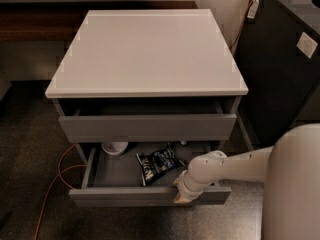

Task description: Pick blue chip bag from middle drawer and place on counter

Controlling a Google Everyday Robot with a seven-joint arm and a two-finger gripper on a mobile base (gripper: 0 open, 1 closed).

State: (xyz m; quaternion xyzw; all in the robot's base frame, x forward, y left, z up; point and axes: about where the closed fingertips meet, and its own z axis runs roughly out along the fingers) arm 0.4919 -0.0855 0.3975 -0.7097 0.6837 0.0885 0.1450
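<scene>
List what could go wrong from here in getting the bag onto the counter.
1. The gripper sits at the drawer's front wall, right of the bag; reaching in could bump that wall.
2. The upper drawer stands slightly open above, so a lifted bag may catch on it.
3. The bag is crinkled and lies flat, so a grasp could slip before the counter.
</scene>
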